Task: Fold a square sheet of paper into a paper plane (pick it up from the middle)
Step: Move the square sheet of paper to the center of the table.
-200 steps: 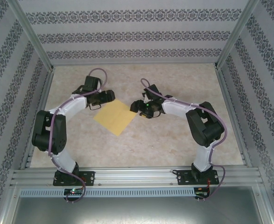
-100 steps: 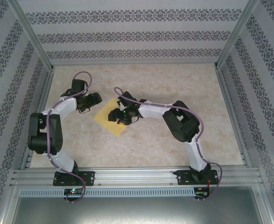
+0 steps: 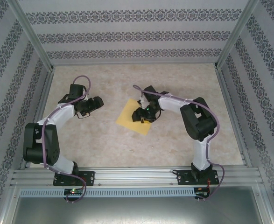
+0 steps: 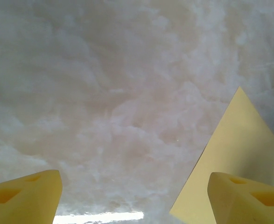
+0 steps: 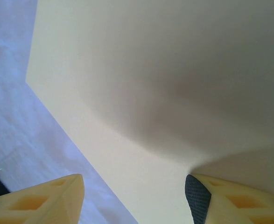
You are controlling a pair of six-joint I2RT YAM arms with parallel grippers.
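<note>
The sheet (image 3: 136,126) lies flat near the middle of the counter (image 3: 183,84), turned as a diamond with one corner toward the bases. Being square, it has no long axis. The right fingers (image 3: 141,115) hang over it, parted and gripping nothing. In the wrist view one of them sits on or just above the paper, and the other stands past its edge, over bare counter. The left fingers (image 3: 97,103) are spread wide and empty, well apart to the sheet's left. We judge the right arm better placed for the pick.
</note>
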